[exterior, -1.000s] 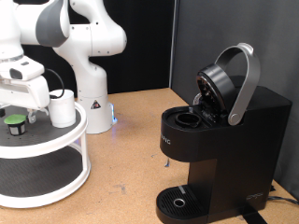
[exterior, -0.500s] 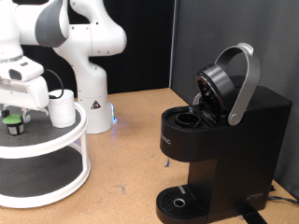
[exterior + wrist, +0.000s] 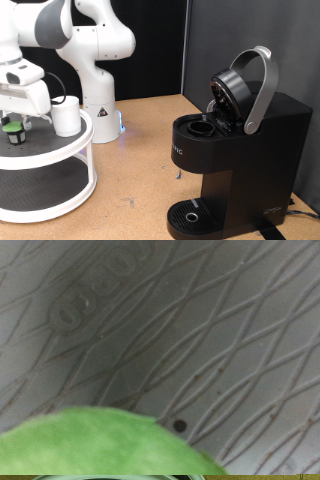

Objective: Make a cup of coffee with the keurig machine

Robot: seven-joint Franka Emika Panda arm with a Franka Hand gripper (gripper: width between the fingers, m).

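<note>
From my station I see the gripper [image 3: 14, 122] low over the top tier of a white two-tier stand [image 3: 60, 160] at the exterior view's left, right on the small dark pod with the green top [image 3: 13, 129]; the wrist view is filled at the bottom left by that green lid [image 3: 100, 445] against the stand's grey patterned surface, so the hand is very close, but I cannot tell whether the fingers are spread or closed on it; the cup [image 3: 66, 115] stands on the same tier just beside the gripper, towards the exterior view's right; the keurig machine [image 3: 235, 150] sits well apart at the right, its lid handle raised and the pod chamber open; my worries: a poor grip could tip or drop the pod, and any sideways drift could knock the cup, it stands so near
</note>
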